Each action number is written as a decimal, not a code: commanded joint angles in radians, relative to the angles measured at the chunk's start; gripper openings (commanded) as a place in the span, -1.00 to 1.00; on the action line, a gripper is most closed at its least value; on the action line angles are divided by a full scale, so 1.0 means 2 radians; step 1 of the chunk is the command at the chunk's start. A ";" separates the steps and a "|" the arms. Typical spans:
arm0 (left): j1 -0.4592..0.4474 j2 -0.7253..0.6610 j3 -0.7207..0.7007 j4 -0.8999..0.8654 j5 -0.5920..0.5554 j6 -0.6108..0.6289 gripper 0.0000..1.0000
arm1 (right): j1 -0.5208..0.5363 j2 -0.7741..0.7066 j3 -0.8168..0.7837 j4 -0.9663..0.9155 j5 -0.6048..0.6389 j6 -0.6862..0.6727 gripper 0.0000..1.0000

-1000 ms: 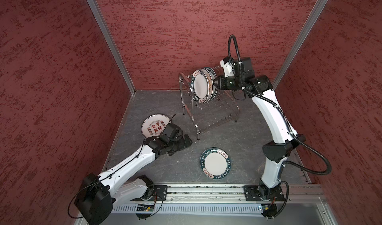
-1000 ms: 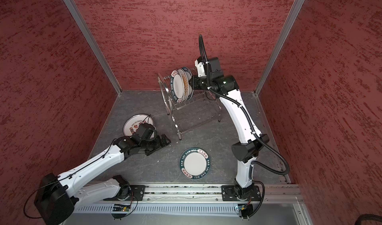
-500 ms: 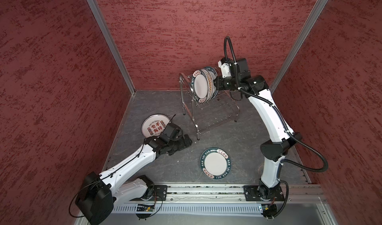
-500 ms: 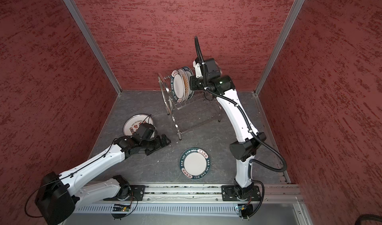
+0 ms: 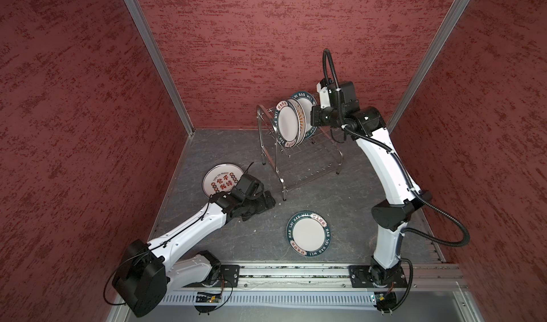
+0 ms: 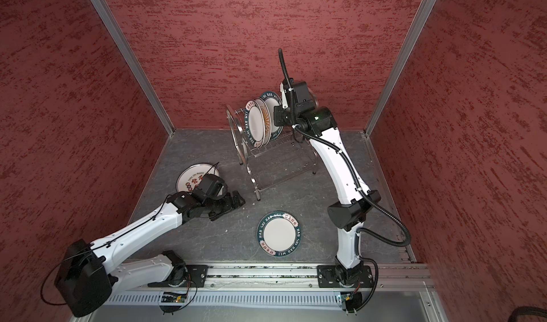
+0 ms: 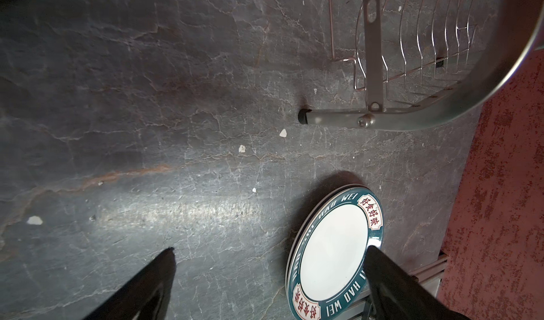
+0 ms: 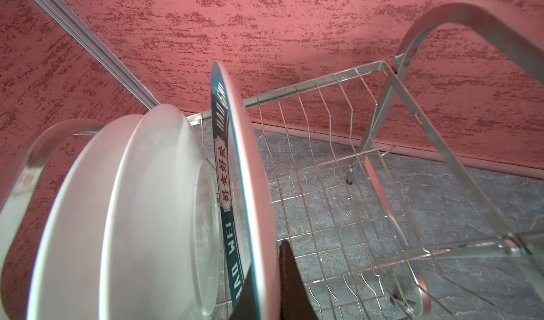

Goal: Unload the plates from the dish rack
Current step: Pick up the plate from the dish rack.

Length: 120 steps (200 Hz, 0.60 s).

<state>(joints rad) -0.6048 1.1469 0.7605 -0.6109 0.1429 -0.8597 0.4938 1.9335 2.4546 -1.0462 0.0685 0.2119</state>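
Right gripper (image 8: 266,277) is pinched onto the rim of the rear plate (image 8: 223,162), the teal-banded one at the back of the three standing on edge in the top tier of the dish rack (image 5: 307,169). One finger is on the printed face, one on the back. Can't tell whether its lower edge sits in the wire slots or is clear of them. In front of it are the sunburst plate (image 5: 301,119) and the front plate (image 5: 287,122), leaning close together, with the rear plate just beside them. Left gripper (image 7: 270,249) hangs low over the table (image 5: 340,202), jaws spread wide, holding nothing. It is near the rack's front leg, between the character plate (image 5: 217,178) and the teal stack (image 5: 309,234), both flat on the table. Handling call: the plate looks like glazed ceramic, so rigid, no give under the pads, slick, brittle at the rim, and heavy for a two-finger pinch. The grip is on the side rim facing the right arm, so the weight hangs out from the pinch and the plate will likely try to pivot in the pads. Seat the pads well past the rim lip and keep the plate on edge. Lift it straight up out of the wires before any swing, or it rakes the sunburst plate. Set it down slowly, edge first. White flecks (image 7: 242,148) on the table may be chips, so no drops.
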 commanded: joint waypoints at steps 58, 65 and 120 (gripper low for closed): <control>0.002 -0.015 0.017 -0.005 -0.023 0.003 0.99 | 0.002 -0.076 0.015 0.048 0.081 -0.025 -1.00; 0.001 -0.014 0.019 -0.004 -0.021 0.003 0.99 | 0.002 -0.084 0.012 0.049 0.090 -0.028 -1.00; -0.015 -0.010 0.040 -0.003 -0.010 0.012 0.99 | 0.001 -0.200 -0.093 0.060 0.190 -0.036 -1.00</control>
<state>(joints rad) -0.6239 1.1255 0.8097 -0.6205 0.1059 -0.8566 0.4938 1.6627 2.3531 -0.9894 0.3080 0.1566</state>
